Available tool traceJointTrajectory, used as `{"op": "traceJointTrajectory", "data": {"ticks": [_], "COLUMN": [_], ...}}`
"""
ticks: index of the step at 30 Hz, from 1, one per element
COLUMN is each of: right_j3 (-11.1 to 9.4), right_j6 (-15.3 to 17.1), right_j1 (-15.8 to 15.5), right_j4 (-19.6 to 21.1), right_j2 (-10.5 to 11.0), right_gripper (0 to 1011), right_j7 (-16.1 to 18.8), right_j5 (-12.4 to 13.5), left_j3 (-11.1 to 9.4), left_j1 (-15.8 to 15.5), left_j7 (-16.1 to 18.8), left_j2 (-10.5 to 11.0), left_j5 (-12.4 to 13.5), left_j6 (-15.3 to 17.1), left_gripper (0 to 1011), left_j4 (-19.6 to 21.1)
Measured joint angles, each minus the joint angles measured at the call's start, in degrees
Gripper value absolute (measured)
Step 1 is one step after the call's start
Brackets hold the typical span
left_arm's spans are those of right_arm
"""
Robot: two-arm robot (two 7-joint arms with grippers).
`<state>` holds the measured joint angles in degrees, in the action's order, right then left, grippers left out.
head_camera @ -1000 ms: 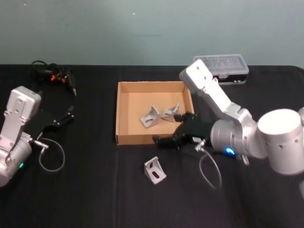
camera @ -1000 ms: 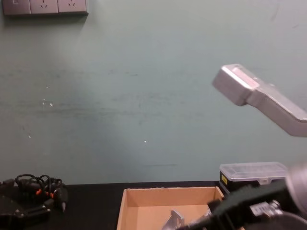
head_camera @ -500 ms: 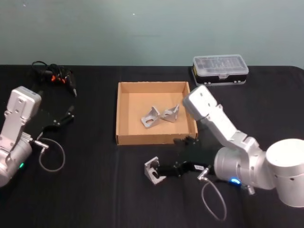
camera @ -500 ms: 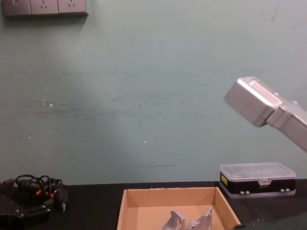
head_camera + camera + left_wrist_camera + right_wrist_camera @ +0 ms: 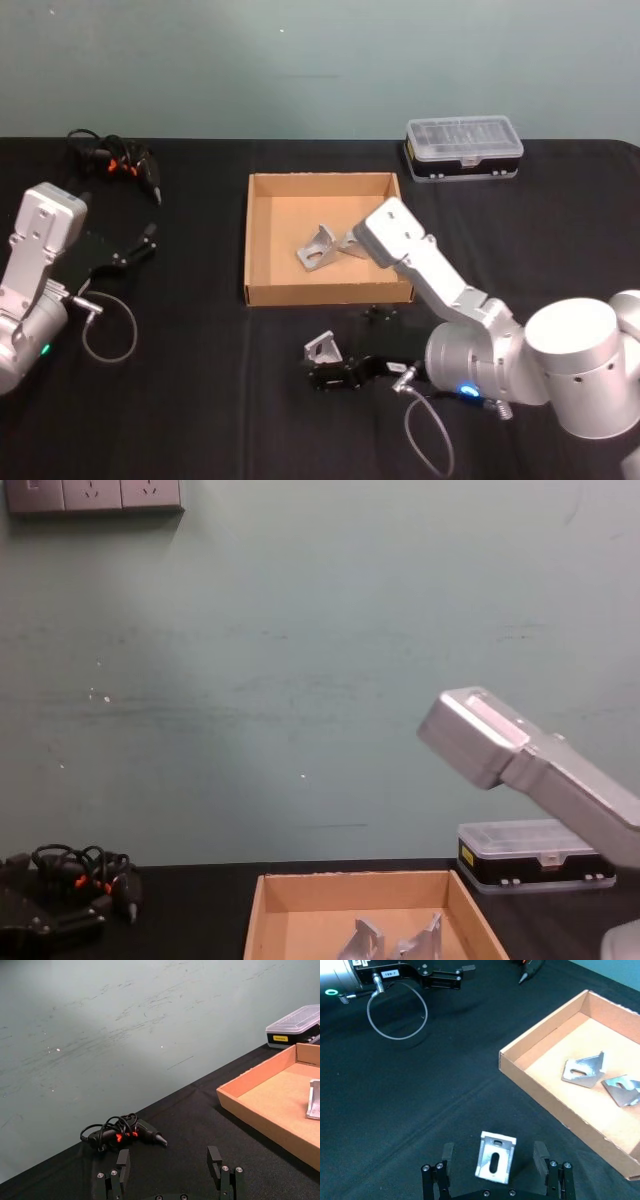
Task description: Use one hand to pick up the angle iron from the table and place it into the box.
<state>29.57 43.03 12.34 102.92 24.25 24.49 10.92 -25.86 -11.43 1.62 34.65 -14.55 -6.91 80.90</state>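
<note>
While the left tool (image 5: 169, 1162) idled far from the box (image 5: 325, 293), jaws apart, the right tool (image 5: 493, 1152) straddled the angle iron (image 5: 323, 348) nearby, jaws wide; clamping seemed next.

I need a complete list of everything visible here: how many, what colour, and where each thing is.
table: one, black.
box: one, tan, mid-table.
loose angle iron: one, silver, on the table before the box.
boxed angle irons: two, silver, side by side.
plastic case: one, clear lid, black base, behind the box's right corner.
cable bundle: one, black and orange, far left.
left gripper: one, black, open, parked at left.
right gripper: one, black, open, fingers flanking the loose angle iron.
</note>
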Motion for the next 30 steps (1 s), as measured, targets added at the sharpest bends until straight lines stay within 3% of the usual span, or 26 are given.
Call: {"op": "traceJointTrajectory", "data": {"ticks": [15, 30], "right_j3": [1.84, 1.84], "right_j6": [2.75, 2.76], "right_j1": [2.31, 3.59], "right_j4": [-4.51, -8.04], "right_j2": [-4.07, -6.95], "right_gripper": [1003, 1003], "right_j7": [-1.09, -0.09], "right_j5": [-3.72, -5.41], "left_j3": [0.00, 0.00], "left_j1": [0.00, 0.00], "left_j7": [0.00, 0.00], "left_j2": [0.00, 0.00], "left_j5": [0.00, 0.00], "left_j6": [0.00, 0.00], "left_gripper": [1011, 1011], "left_j4": [0.00, 0.00]}}
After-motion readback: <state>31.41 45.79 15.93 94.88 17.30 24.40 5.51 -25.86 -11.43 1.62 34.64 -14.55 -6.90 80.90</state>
